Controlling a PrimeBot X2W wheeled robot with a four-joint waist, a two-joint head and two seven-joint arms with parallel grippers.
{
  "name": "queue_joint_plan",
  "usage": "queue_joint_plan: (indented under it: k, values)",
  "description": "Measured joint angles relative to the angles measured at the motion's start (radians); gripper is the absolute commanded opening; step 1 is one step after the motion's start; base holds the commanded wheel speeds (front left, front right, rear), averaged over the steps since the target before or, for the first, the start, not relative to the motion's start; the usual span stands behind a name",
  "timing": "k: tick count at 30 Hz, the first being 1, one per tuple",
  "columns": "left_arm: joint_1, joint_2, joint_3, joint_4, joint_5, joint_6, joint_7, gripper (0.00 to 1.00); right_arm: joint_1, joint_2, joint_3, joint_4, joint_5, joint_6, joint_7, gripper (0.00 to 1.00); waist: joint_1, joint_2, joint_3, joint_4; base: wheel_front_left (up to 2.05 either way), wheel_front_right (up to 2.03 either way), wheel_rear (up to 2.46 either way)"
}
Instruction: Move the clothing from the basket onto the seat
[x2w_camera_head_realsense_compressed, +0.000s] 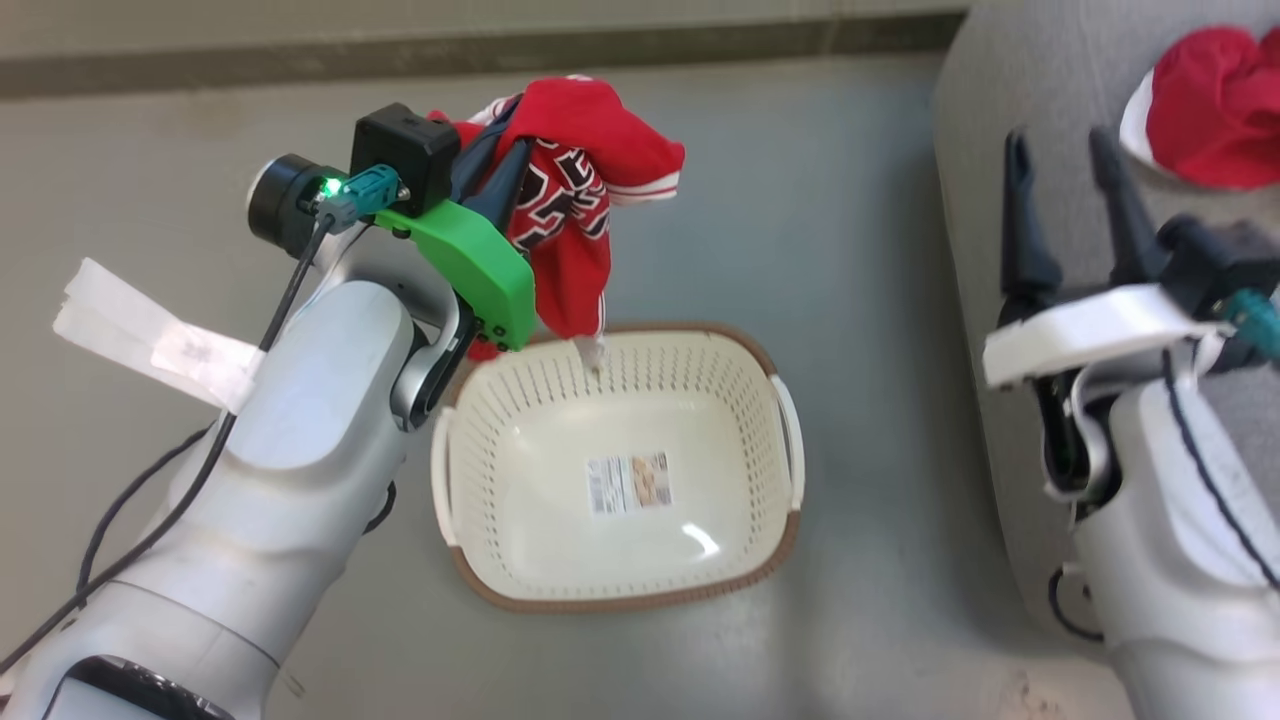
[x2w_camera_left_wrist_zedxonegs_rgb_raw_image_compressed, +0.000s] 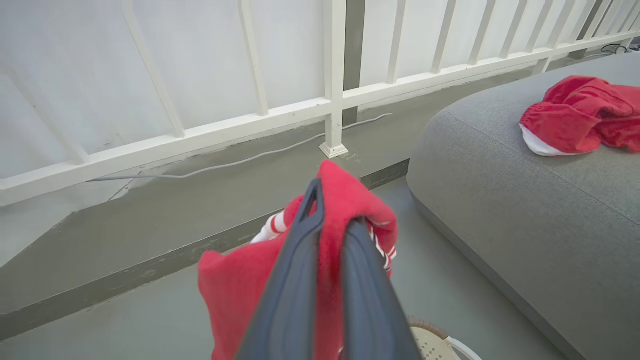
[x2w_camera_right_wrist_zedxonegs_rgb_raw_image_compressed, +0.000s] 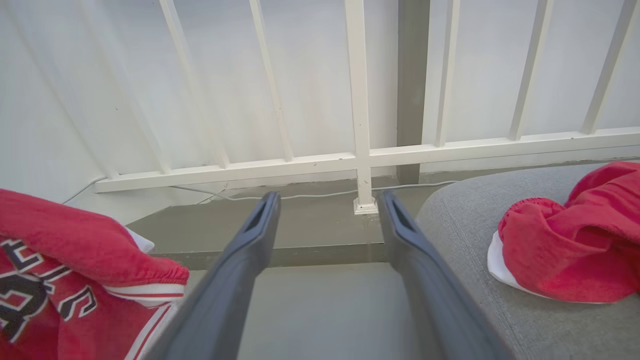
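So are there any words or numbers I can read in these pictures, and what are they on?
Red shirt hanging above the basket: big dark letters with white edges, but the cloth is folded, so no whole word reads.
Sticker on the basket's floor: printed lines and a small picture, too small and blurred to read.
I can read no other text.

One red thin-fabric sports garment (x2w_camera_head_realsense_compressed: 570, 220), with dark white-edged lettering, hangs bunched above the far rim of the cream perforated plastic basket (x2w_camera_head_realsense_compressed: 520, 400), brown-rimmed and upright. A second red garment (x2w_camera_head_realsense_compressed: 1215, 105), white-lined, lies crumpled on the grey upholstered seat cushion (x2w_camera_head_realsense_compressed: 1060, 70).
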Motion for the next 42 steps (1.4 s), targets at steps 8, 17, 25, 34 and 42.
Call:
queue_joint_plan:
  k: [8,17,25,34,42]
  values:
    - [0.054,-0.002,-0.004,0.010,-0.010,0.000,0.000,0.00,0.082,0.012,0.021,0.052,0.001,0.009,0.000,1.00,0.0000,0.0000,-0.116,0.030,0.00,0.00,0.00]
    - [0.105,-0.012,-0.015,0.012,-0.048,-0.002,0.017,0.00,0.162,0.030,0.068,0.111,0.002,0.022,0.000,1.00,0.0000,0.0000,-0.247,0.049,0.00,0.00,0.00]
    - [0.120,-0.040,-0.035,-0.012,-0.072,-0.009,0.066,0.00,0.189,0.039,0.144,0.112,0.002,0.053,0.012,1.00,0.0000,0.0000,-0.343,0.048,0.00,0.00,0.00]
    - [0.126,-0.058,-0.064,-0.048,-0.078,-0.009,0.104,0.00,0.188,0.045,0.268,0.102,0.000,0.089,0.037,1.00,0.0000,0.0000,-0.371,0.012,0.00,0.00,0.00]
    - [0.130,-0.064,-0.084,-0.078,-0.081,-0.009,0.122,0.00,0.188,0.045,0.353,0.099,0.000,0.105,0.058,1.00,0.0000,0.0000,-0.371,0.004,0.00,0.00,0.00]
